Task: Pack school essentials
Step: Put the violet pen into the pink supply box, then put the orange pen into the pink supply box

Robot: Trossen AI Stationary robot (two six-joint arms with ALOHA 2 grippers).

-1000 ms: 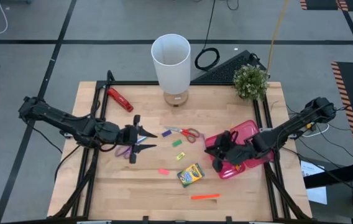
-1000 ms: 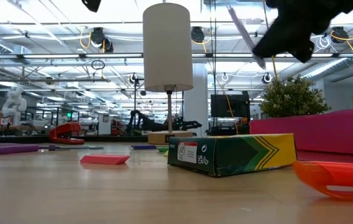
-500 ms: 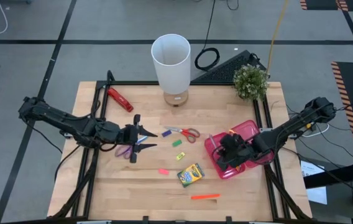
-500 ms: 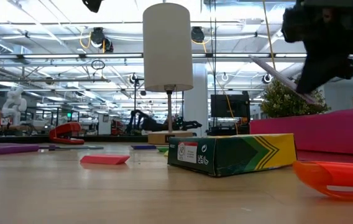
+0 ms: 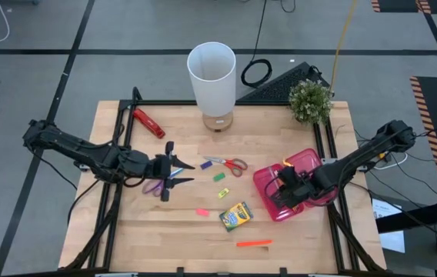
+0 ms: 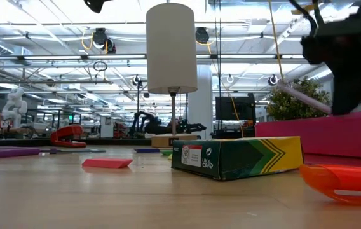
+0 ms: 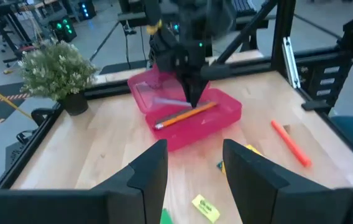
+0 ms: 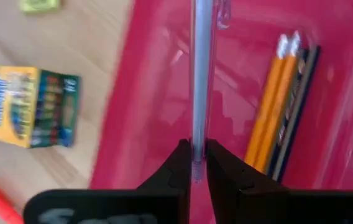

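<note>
The right gripper (image 8: 193, 163), clamped on a pen (image 8: 198, 74), holds it lengthwise over the pink case (image 8: 164, 93), parallel to the pencils (image 8: 275, 106) inside; the left gripper (image 5: 174, 172) spreads above the wooden table (image 5: 180, 238).

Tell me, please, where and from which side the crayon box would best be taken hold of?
The crayon box lies flat on the table, turned at an angle. Probably best to come straight down and close the hand across its two long edges at the middle. Nothing touches it; the pink eraser and orange marker lie apart.
</note>
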